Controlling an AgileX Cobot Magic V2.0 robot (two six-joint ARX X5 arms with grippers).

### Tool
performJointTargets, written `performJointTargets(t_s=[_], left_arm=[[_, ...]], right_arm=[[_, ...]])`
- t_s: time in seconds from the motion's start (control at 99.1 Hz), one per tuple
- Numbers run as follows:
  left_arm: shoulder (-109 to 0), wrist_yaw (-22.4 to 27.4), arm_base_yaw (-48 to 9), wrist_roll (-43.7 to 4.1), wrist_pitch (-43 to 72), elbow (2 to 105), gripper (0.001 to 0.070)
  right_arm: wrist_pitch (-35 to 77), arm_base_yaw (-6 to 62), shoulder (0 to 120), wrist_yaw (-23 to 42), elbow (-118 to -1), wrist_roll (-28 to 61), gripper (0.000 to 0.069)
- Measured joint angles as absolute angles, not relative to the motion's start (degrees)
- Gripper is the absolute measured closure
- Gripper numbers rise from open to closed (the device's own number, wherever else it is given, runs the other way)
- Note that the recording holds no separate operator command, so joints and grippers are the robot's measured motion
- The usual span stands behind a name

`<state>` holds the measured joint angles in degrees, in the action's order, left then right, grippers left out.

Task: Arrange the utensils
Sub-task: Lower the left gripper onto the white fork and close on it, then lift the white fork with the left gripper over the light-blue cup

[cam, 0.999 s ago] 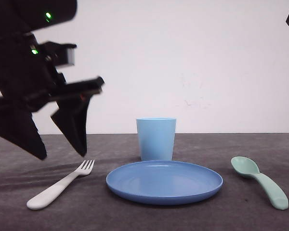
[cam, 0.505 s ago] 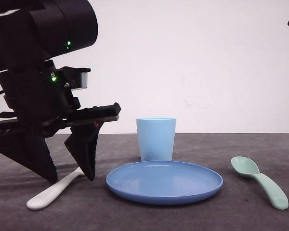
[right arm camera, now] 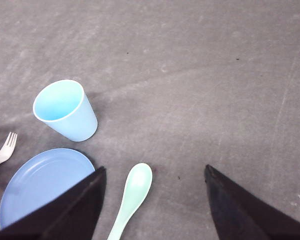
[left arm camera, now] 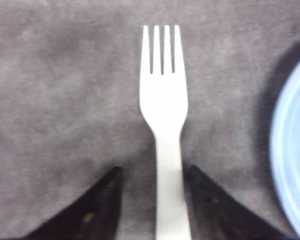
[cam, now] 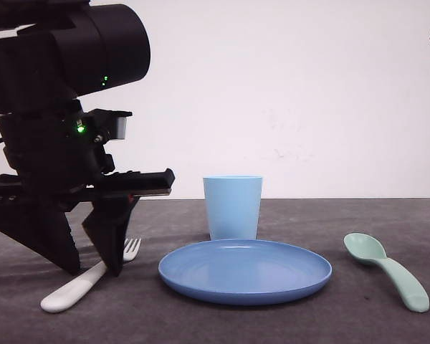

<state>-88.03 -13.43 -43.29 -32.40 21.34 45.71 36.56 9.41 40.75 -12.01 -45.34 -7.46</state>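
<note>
Now left gripper (left arm camera: 152, 172) straddling white fork (left arm camera: 163, 107), jaws apart

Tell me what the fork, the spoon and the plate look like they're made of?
The fork looks like white plastic: thick, smooth, matte, with blunt moulded tines. The spoon seems to be mint-green plastic with a chunky handle and dull finish. The plate is probably blue plastic too, slightly glossy, with soft highlights on its rim.
</note>
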Motion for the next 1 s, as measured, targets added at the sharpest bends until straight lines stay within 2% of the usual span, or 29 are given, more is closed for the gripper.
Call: performJointTargets(t_s=[0.182,0.353,0.585,0.727,0.999], left_arm=[[-88.14,-13.34,-43.44,-32.69,20.78,45.76,0.0602],[-88.14,-13.56,-43.86,-32.8,20.51,45.78,0.0656],[-86.78,-14.96,-44.77,-32.67,21.37,45.67,0.0661],[-82.46,-16.8,-44.91,-32.42,20.53,45.58,0.0661],[-73.12,-20.71,-46.06,-26.94,5.08,45.58,0.0661]], right_arm=[[36.95,9.41,40.75,-11.99,-45.34,-7.46,0.0303],[38.2,9.41,40.75,-11.97,-45.34,-7.46,0.0303],[38.59,9.39,40.75,-11.9,-45.34,-7.46,0.0303],[38.59,9.41,40.75,-11.9,-45.34,-7.46,0.0303],[38.57,9.41,40.75,-11.9,-45.34,-7.46,0.0303]])
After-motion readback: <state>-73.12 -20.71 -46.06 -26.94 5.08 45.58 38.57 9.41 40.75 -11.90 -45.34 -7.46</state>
